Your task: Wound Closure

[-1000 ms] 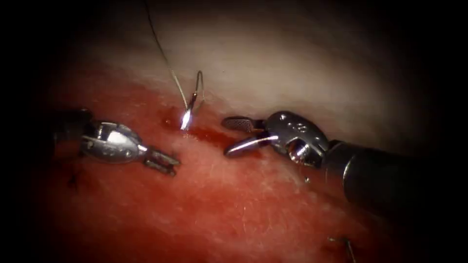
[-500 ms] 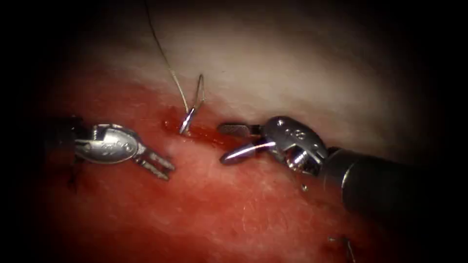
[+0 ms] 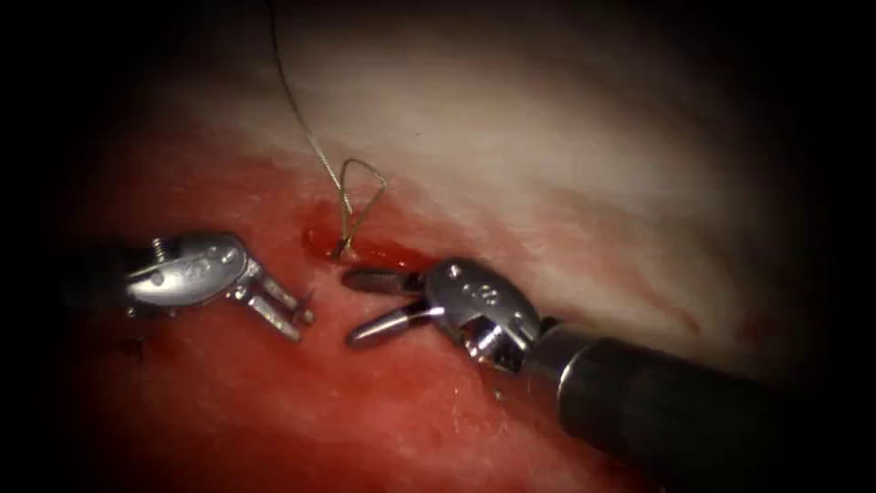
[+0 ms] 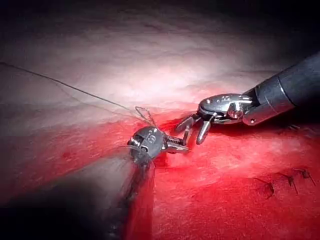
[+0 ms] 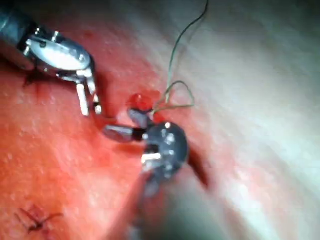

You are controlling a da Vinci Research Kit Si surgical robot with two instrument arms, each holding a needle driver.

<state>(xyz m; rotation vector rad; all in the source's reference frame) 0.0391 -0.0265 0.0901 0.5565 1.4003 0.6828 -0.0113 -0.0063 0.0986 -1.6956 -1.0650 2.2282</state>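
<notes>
Going left to right in the endoscope view: the left tool (image 3: 290, 315) is sitting on the left of the cut (image 3: 365, 248) with its jaws a little apart, holding nothing. Compared with a second ago it's drifted slightly left and down, tips now angling down toward the tissue (image 3: 547, 164).

Next over, the thread (image 3: 301, 114) is coming down from the top and ending in a small loop (image 3: 363, 196) right at the cut, where red fluid (image 3: 383, 248) is pooling. A second ago there was a bright, shiny sliver standing there, which I was reading as the needle end; now I'm only seeing a thin, wider loop going into the tissue at the cut. The needle itself is now a dark sliver at the left tool's tips.

The right tool (image 3: 360, 306) is the big mover: it's slid in from the right and down, jaws wide apart, upper tip sitting just beside the spot where the loop enters. Holding nothing.

The right wrist view is agreeing: right tool (image 5: 125, 125) gaping next to the loop (image 5: 177, 95), left tool (image 5: 90, 102) close by.

My read: neither tool has anything in hand, and the right one is closing in on the thread's entry point.
</notes>
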